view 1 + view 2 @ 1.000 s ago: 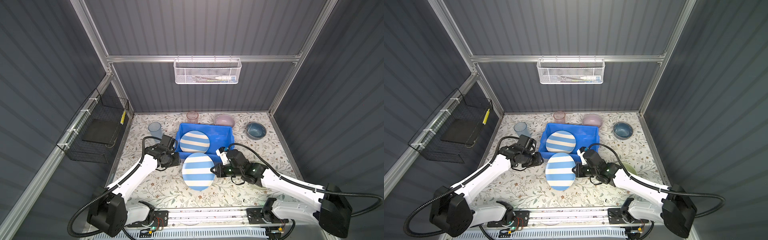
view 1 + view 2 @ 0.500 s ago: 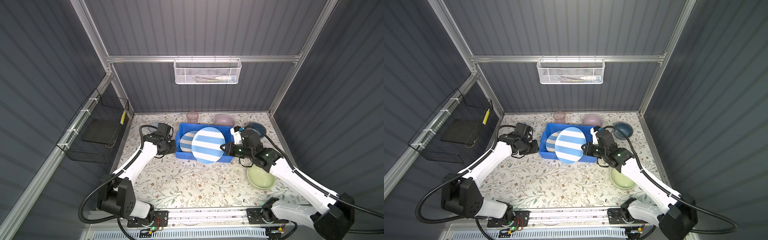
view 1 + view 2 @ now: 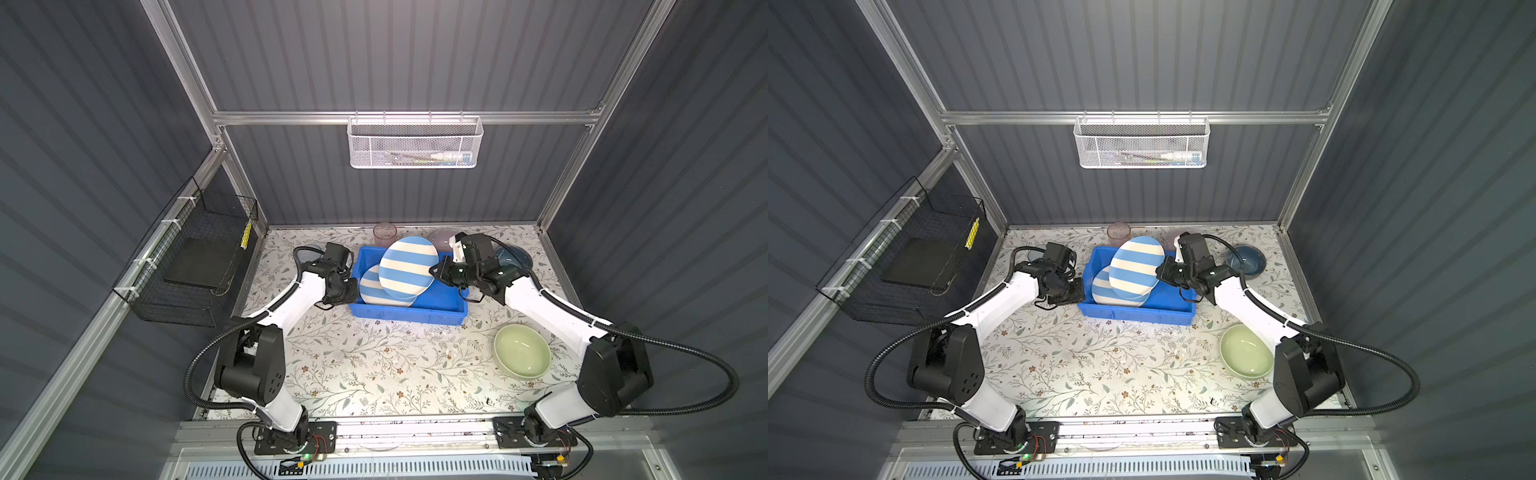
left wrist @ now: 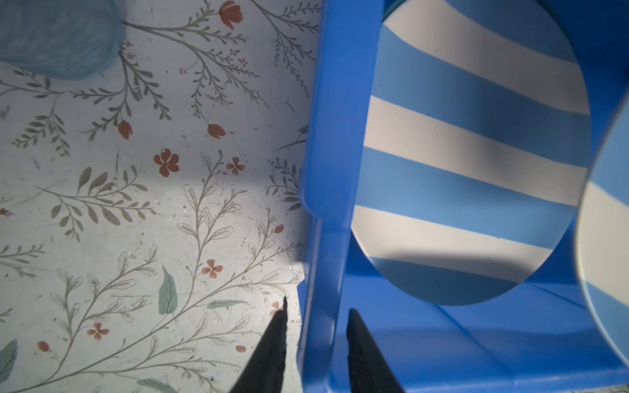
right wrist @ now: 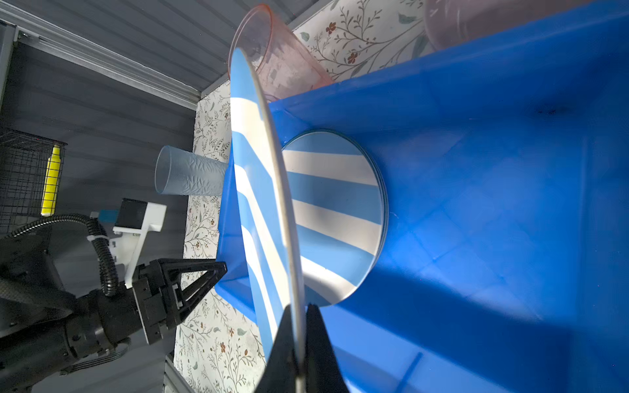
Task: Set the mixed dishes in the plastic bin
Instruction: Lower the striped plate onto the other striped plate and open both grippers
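One dish is lying in the bin, a second is being held over it, and five are waiting on the table, so the task is looking well short of halfway.

At the far left, the translucent blue tumbler (image 5: 190, 175) is standing outside the bin. Beside it, the left gripper (image 4: 318, 306) is straddling the left wall of the plastic bin (image 3: 415, 312), with one finger outside and one inside. Both fingers are sitting close to the wall, but they are not yet pinching it.

Inside, the flat striped plate (image 3: 370, 286) is resting on the bin floor at its left end. Above it, the right gripper (image 5: 299, 308) is clamping the rim of the second striped plate (image 3: 409, 266), keeping it tilted and not yet set down.

Behind the bin, the pink tumbler (image 3: 384, 232) and the lilac bowl (image 3: 441, 237) are sitting on the table. Further right are the dark blue bowl (image 3: 515, 257) and, nearer the front, the pale green bowl (image 3: 523, 351).
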`<state>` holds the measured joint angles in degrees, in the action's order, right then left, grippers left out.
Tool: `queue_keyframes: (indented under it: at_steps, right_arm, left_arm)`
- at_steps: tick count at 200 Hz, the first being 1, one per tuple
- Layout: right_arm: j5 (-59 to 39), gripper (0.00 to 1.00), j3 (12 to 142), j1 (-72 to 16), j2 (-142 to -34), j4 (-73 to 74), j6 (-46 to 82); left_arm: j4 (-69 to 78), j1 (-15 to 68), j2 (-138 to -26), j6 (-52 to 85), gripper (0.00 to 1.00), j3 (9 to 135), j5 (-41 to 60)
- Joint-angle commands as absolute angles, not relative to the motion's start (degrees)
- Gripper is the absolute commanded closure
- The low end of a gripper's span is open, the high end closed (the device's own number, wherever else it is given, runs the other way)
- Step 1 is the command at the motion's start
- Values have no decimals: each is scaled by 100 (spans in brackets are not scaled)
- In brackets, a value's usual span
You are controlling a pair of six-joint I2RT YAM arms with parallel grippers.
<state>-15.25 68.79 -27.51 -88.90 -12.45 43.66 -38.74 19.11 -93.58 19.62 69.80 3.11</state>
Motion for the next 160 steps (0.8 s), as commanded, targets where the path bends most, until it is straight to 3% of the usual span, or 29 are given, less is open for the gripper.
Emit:
queue_keyframes:
  at_steps: [1,62,160]
  right_arm:
    - [-1821,95,7237,-2742,-9182,-948,4398]
    - [-2589,94,7380,-2752,-9963,-644,4474]
    - [-3051,94,7352,-2774,-10661,-315,4620]
  left_arm:
    - [-3858,1898,-9445,1779,70,7163,481]
    - [-3876,1898,-9517,1775,73,7207,545]
    - [-3959,1898,-9503,1763,74,7181,589]
